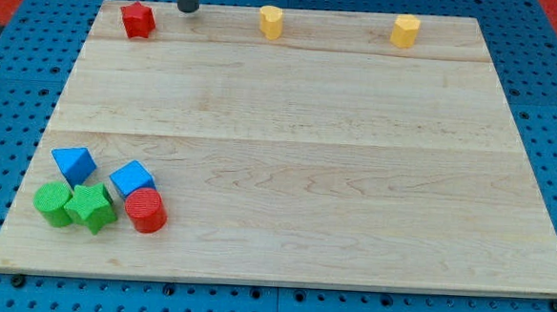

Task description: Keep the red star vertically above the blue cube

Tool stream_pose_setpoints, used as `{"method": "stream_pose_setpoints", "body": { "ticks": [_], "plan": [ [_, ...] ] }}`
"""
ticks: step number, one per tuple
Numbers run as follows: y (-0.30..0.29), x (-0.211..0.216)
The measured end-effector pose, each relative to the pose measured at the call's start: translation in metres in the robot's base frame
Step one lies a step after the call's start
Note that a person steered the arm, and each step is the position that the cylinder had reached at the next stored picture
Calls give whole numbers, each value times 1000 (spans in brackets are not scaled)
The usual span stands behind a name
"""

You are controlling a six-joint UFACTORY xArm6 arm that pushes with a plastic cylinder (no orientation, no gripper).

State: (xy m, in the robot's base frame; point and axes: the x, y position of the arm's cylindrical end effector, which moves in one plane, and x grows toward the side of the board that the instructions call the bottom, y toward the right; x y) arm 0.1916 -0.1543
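Note:
The red star [138,20] lies near the top left corner of the wooden board [309,129]. The blue cube [132,179] sits far below it, near the bottom left, touching the red cylinder [146,210]. My tip [187,9] stands at the board's top edge, just right of the red star, with a small gap between them. The rod runs up out of the view's top.
A blue triangular block [74,163] lies left of the blue cube. A green cylinder [53,203] and a green star [89,208] sit below it. Two yellow blocks [270,22] [405,31] lie along the top edge.

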Motion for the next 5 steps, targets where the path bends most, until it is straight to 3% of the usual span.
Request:
{"method": "stream_pose_setpoints", "body": {
  "ticks": [2, 3, 4, 5],
  "plan": [
    [-85, 9],
    [-69, 65],
    [-47, 90],
    [-32, 55]
  ]
}}
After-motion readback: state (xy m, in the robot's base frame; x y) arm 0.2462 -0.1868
